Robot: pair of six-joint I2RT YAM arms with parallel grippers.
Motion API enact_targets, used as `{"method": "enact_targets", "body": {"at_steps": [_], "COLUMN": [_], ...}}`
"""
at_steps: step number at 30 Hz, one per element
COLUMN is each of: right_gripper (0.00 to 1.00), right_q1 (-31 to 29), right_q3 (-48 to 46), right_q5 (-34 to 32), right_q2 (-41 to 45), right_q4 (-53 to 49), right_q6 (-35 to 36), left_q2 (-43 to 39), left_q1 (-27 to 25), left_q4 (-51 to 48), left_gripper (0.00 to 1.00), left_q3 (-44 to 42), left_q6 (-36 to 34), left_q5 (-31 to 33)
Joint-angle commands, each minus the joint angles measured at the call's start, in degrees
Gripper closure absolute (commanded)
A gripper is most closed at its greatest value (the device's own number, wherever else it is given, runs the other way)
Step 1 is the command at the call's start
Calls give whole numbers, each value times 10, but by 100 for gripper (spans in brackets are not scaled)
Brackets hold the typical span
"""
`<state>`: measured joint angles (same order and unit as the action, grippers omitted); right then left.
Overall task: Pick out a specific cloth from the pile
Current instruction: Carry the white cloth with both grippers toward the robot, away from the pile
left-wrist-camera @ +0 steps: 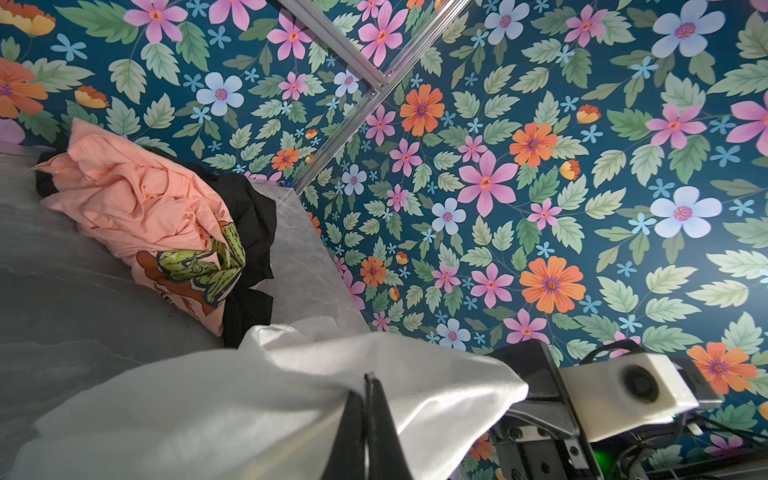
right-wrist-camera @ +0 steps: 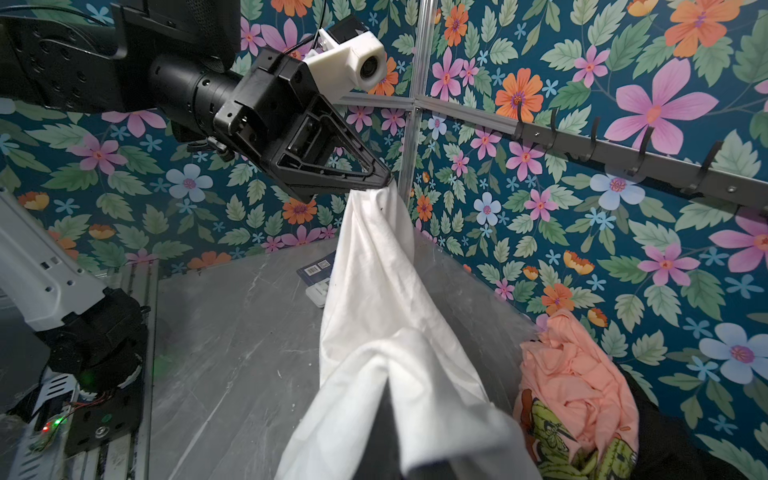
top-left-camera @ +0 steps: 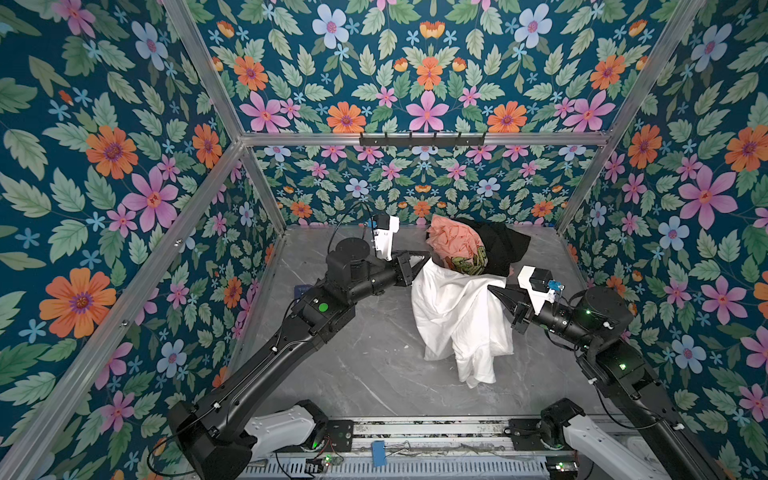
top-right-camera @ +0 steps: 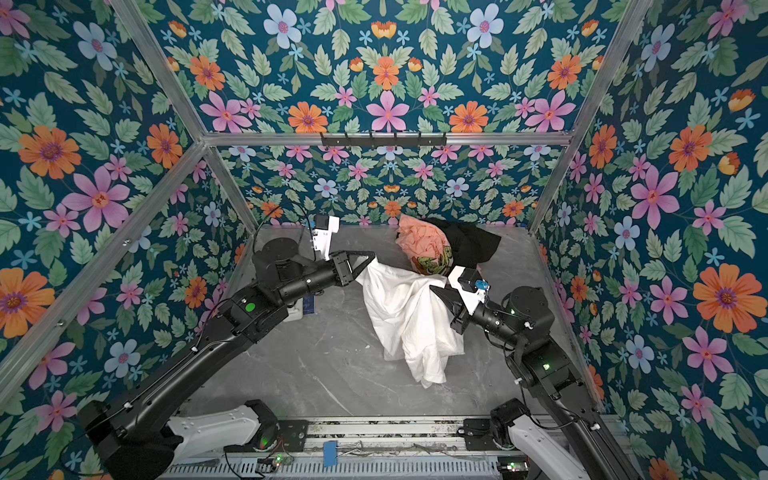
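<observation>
The cloth (top-left-camera: 453, 316), plain white, hangs lifted between both grippers, and its lower folds trail onto the grey table (top-left-camera: 353, 374). My left gripper (top-left-camera: 426, 257) is shut on the cloth's upper left corner; the fabric (left-wrist-camera: 249, 395) bunches at the closed tips (left-wrist-camera: 369, 378). My right gripper (top-left-camera: 492, 289) is shut on the opposite edge, its tips (right-wrist-camera: 388, 374) wrapped in the white folds (right-wrist-camera: 374, 311). The rest of the pile lies behind the cloth by the back wall. It is a peach-pink shirt (top-left-camera: 451, 239) with a green-and-red print, lying on a black garment (top-left-camera: 505, 245).
A black hook rail (top-left-camera: 422, 139) runs along the back frame bar. A small blue and white card (right-wrist-camera: 318, 270) lies on the table under the left arm. Floral walls close in the table on three sides, and the arm bases stand along the front rail (top-left-camera: 415, 432).
</observation>
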<state>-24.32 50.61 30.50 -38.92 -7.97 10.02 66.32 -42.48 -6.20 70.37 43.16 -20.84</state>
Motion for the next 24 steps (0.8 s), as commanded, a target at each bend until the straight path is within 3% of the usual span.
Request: {"method": "enact_targets", "body": {"at_steps": [1, 7, 16, 24], "right_gripper": [100, 100, 100, 100], "right_q1": [-1, -1, -4, -59], "right_q3": [-2, -13, -63, -95], "right_q5": [4, -2, 21, -25], "right_q2": [9, 15, -4, -32], "right_q4": [-13, -49, -12, 6], "right_q6": [-6, -2, -73, -77], "left_q2": [-2, -4, -9, -4], "left_q1": [-5, -9, -9, -8], "left_q4": [-24, -81, -104, -128], "left_gripper": [100, 100, 100, 100], "left_q3": [-2, -6, -51, -100], "left_q6": [-7, -13, -12, -16], "left_q5": [12, 11, 12, 12]}}
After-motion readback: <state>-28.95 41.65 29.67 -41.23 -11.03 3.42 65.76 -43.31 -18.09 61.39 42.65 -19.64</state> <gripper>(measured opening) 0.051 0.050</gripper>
